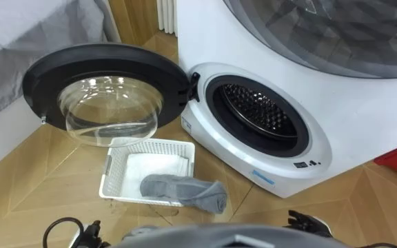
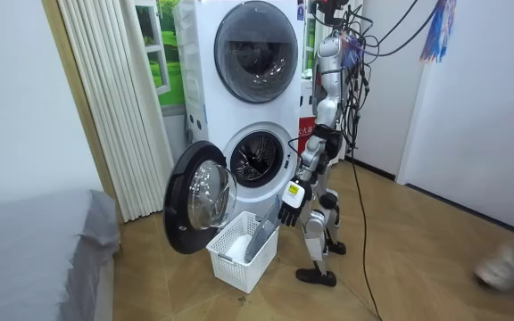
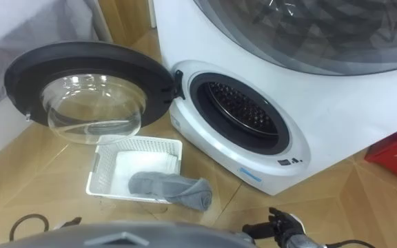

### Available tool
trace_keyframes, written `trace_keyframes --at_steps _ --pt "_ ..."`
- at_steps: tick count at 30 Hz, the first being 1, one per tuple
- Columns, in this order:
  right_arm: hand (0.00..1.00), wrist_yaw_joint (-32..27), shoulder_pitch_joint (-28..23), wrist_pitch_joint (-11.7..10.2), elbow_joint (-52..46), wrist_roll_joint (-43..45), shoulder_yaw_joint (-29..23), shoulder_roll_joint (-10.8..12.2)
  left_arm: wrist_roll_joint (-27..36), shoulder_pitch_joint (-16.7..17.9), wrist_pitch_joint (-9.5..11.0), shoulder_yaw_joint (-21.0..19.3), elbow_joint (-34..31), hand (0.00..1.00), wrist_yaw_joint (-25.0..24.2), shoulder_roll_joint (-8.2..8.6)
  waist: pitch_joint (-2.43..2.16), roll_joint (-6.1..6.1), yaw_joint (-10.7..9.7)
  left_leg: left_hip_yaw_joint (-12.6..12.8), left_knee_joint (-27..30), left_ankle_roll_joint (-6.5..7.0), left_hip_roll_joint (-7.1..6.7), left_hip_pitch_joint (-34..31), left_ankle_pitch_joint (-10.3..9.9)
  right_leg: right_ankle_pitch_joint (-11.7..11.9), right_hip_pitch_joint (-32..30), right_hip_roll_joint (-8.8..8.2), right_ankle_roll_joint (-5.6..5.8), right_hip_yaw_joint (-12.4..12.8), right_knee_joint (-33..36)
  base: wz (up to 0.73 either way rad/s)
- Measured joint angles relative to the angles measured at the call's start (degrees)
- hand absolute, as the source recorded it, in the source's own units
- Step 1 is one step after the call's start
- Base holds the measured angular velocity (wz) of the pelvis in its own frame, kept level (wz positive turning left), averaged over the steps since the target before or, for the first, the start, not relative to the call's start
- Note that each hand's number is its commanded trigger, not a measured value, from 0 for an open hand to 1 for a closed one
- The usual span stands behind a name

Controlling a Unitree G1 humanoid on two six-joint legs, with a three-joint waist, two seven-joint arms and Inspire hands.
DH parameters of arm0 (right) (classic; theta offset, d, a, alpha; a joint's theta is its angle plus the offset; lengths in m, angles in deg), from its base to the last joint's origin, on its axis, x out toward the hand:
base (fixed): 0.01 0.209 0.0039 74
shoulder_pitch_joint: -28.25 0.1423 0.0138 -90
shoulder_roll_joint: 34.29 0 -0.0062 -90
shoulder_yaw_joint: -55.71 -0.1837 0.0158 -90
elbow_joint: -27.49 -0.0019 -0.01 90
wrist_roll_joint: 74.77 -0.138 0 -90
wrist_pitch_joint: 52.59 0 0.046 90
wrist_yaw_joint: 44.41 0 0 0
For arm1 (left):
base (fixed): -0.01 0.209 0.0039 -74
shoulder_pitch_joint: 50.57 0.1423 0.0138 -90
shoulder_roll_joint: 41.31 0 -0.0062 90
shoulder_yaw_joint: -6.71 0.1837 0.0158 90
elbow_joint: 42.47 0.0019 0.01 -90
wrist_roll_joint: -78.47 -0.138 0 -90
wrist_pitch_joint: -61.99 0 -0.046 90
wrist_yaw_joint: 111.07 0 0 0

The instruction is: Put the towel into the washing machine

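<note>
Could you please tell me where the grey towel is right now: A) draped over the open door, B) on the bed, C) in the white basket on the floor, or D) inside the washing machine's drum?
C: the grey towel lies across the front rim of the white basket on the floor, in front of the open washing machine.

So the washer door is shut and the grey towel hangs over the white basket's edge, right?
No: the door is swung wide open, as the left eye view shows. The grey towel does hang over the white basket's edge.
</note>
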Motion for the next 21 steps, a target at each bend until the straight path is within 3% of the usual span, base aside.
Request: trace_keyframes --at_steps 13,21 --pt "0.00 0.39 0.02 -0.22 0.00 -0.10 0.14 -0.12 -0.03 -0.73 0.10 0.18 0.01 0.00 0.48 -0.02 0.07 0.25 -0.10 -0.20 0.47 0.02 0.04 -0.32 -0.20 0.00 -0.18 0.02 0.00 0.13 0.06 0.00" --pt "0.00 0.58 0.68 -0.74 0.03 -0.12 0.36 -0.35 0.18 -2.80 1.96 2.42 0.00 0.00 3.19 -0.01 0.04 0.64 -0.58 -0.29 0.90 0.07 0.08 -2.21 -0.22 0.01 -2.03 0.03 -0.01 0.00 0.46 0.00"
